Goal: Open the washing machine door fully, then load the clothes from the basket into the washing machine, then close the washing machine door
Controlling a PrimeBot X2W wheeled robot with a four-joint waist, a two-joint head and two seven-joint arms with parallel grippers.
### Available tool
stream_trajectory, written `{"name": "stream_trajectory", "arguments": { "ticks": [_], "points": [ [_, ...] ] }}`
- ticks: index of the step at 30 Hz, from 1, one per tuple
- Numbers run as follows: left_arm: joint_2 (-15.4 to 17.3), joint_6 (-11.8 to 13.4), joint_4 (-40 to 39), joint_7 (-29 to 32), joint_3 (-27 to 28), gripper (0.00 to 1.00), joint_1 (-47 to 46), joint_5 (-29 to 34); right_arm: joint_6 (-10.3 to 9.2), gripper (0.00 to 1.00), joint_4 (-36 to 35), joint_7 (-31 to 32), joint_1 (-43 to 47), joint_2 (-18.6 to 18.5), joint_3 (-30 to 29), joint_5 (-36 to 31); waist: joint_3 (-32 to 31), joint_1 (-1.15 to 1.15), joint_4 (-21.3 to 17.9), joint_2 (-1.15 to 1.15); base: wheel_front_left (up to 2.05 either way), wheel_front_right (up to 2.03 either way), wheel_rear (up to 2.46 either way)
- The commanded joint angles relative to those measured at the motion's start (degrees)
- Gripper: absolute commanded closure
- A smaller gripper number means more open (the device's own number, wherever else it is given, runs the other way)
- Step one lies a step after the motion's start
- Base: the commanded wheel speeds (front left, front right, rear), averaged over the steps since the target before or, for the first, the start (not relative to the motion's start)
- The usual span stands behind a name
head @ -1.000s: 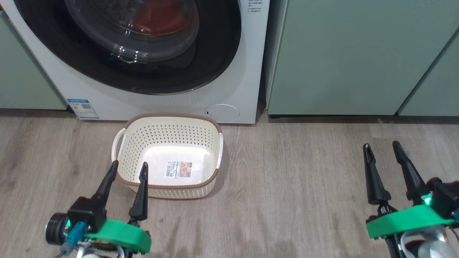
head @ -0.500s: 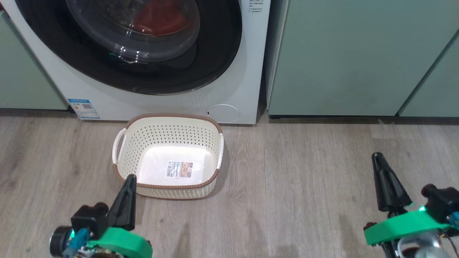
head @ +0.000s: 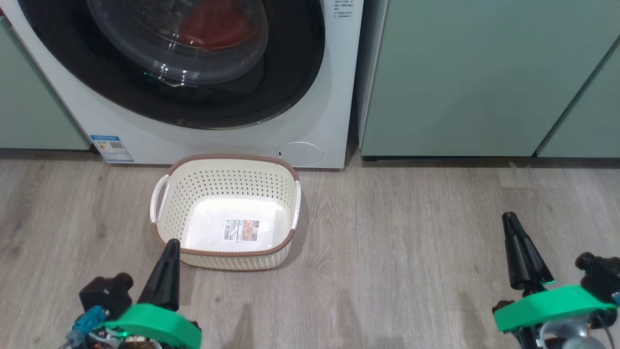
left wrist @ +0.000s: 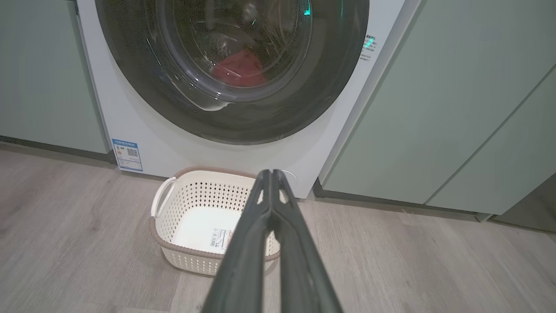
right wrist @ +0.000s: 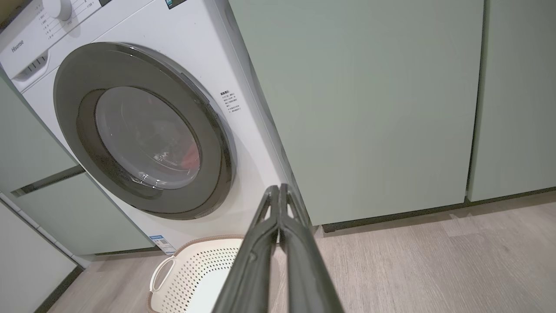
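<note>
The left gripper [head: 169,245], fingers pressed together on nothing, hangs just before the near rim of the basket [head: 232,262]. The right gripper [head: 508,219], likewise closed, is well off to the right. 1 label [head: 241,230] lies on the basket's bottom. Behind stands the washing machine [head: 315,116], marked Hisense. Its door [head: 295,72] is closed, with red clothes [head: 218,24] inside.

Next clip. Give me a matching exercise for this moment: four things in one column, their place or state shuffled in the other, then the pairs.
1 washing machine door
2 clothes
3 basket
4 left gripper

a on the floor, before the washing machine
b closed, holding nothing
c shut
d red, behind the door's glass

Pairs: 1-c, 2-d, 3-a, 4-b
</note>
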Motion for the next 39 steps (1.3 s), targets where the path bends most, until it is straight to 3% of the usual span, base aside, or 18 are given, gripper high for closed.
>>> {"name": "stream_trajectory", "arguments": {
  "ticks": [1, 39],
  "points": [
    [0.12, -0.34, -1.39, 0.21, 1.03, 1.00, -2.63, -1.32, 0.00, 1.00, -1.54, 0.12, -2.53, -0.77, 0.10, 1.47, 0.00, 0.00, -0.01, 0.00, 0.00, 0.00, 0.00],
    [-0.64, -2.25, 2.29, 5.99, 4.69, 1.00, -5.77, -26.96, 0.00, 1.00, 3.94, 3.88, -6.10, -1.53, 0.43, 26.61, -0.28, 0.00, -0.62, 0.00, 0.00, 0.00, 0.00]
  ]
}}
